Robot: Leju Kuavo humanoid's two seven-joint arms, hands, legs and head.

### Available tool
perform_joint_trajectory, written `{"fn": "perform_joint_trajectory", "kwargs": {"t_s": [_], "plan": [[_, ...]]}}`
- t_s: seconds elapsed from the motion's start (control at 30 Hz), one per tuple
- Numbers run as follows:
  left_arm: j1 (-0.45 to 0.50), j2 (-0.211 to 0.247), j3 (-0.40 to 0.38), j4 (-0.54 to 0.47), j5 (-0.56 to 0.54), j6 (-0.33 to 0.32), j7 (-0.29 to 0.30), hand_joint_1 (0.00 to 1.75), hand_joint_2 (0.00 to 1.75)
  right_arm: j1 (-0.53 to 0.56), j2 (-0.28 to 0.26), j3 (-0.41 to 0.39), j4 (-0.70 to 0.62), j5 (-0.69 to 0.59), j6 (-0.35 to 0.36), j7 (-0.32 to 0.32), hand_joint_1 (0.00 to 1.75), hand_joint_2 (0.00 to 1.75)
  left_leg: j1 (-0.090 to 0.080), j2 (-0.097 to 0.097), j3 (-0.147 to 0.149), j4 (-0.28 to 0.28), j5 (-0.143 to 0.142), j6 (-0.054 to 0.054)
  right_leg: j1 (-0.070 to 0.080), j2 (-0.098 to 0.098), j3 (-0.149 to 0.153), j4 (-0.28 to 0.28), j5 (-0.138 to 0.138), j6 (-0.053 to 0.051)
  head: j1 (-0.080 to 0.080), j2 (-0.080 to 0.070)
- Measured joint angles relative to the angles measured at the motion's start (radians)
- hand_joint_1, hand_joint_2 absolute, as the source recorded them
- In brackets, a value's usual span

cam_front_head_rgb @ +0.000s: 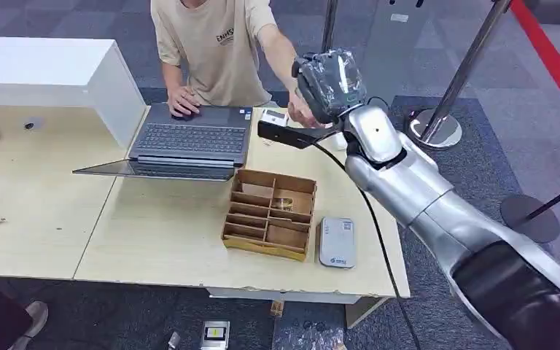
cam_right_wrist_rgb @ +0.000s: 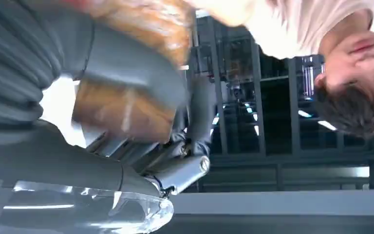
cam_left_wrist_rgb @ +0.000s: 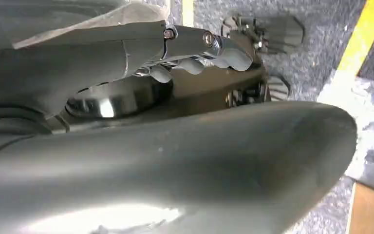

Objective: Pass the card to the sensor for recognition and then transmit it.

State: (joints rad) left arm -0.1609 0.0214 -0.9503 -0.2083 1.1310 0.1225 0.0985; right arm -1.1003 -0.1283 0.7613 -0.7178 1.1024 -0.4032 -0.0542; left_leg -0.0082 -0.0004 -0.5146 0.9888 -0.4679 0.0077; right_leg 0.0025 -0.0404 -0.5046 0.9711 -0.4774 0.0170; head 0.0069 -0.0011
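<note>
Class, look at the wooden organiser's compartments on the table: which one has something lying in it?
In the wooden organiser, it is the compartment on the right side, second from the far end, holding a small item. The other compartments look bare.

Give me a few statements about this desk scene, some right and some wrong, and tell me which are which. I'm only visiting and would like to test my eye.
1. The laptop on the table is open. True.
2. The wooden divider box sits on the floor. False: it stands on the table, in front of the laptop.
3. A small grey device lies beside the wooden box. True.
4. The person stands behind the robot. False: the person is across the table, one hand on the laptop.
5. The right robot hand is raised above the table's far side, toward the person. True.
</note>
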Motion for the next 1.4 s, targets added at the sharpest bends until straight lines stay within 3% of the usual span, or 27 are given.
{"fn": "perform_joint_trajectory", "kwargs": {"t_s": [0.17,0.27,0.57,0.6,0.77,0.97,1.13,1.4], "plan": [[0.012,-0.002,0.000,0.000,0.018,0.000,-0.005,0.00,0.00,-0.026,0.059,0.027,0.098,-0.112,0.039,0.006,0.00,0.00,0.000,0.000,0.000,0.000,0.000,0.000,0.000,0.000,0.000,0.000,0.000,0.000,-0.001,0.000],[0.013,0.001,0.001,0.000,0.026,0.004,0.006,0.00,0.00,-0.029,0.074,0.023,0.138,-0.227,0.047,-0.033,0.00,0.00,0.000,0.000,0.000,0.000,0.000,0.000,0.000,0.000,0.000,-0.001,0.000,0.000,0.000,0.000],[0.013,0.009,0.002,0.000,0.043,0.024,0.031,0.00,0.00,-0.001,0.055,-0.053,0.146,-0.618,0.052,-0.168,0.00,0.00,-0.001,0.000,0.001,0.000,0.000,0.000,-0.001,0.000,0.000,-0.001,0.000,0.000,0.000,0.000],[0.014,0.010,0.002,0.000,0.045,0.024,0.028,0.00,0.00,0.016,0.045,-0.061,0.127,-0.654,0.053,-0.174,0.00,1.75,-0.001,0.000,0.001,0.000,0.000,0.000,-0.001,0.000,0.000,-0.001,0.000,0.000,0.000,0.000],[0.024,0.012,0.002,0.000,0.058,0.024,-0.013,0.00,0.00,0.160,-0.034,-0.091,-0.036,-0.759,0.056,-0.161,0.00,1.75,-0.001,0.000,0.001,0.000,0.000,0.000,-0.001,0.000,0.000,-0.002,0.000,0.000,0.000,0.000],[0.032,0.015,0.002,0.000,0.063,0.026,-0.040,0.00,0.00,0.344,-0.112,-0.115,-0.232,-0.693,0.041,-0.132,0.00,1.75,0.000,0.000,0.001,0.000,-0.001,0.000,0.000,0.001,0.000,-0.002,0.000,0.000,0.000,0.000],[0.033,0.016,0.002,0.000,0.056,0.033,-0.034,0.00,0.00,0.472,-0.147,-0.115,-0.341,-0.596,0.016,-0.117,0.07,1.75,0.000,0.000,0.001,0.000,-0.001,0.000,0.000,0.001,0.000,-0.002,0.000,0.000,0.000,0.000],[0.029,0.018,0.002,0.000,0.051,0.041,-0.008,0.00,0.00,0.554,-0.168,-0.115,-0.407,-0.569,-0.003,-0.122,0.10,1.75,0.000,0.000,0.001,0.000,-0.001,0.000,0.000,0.001,0.000,-0.001,0.000,0.000,0.000,0.000]]}}
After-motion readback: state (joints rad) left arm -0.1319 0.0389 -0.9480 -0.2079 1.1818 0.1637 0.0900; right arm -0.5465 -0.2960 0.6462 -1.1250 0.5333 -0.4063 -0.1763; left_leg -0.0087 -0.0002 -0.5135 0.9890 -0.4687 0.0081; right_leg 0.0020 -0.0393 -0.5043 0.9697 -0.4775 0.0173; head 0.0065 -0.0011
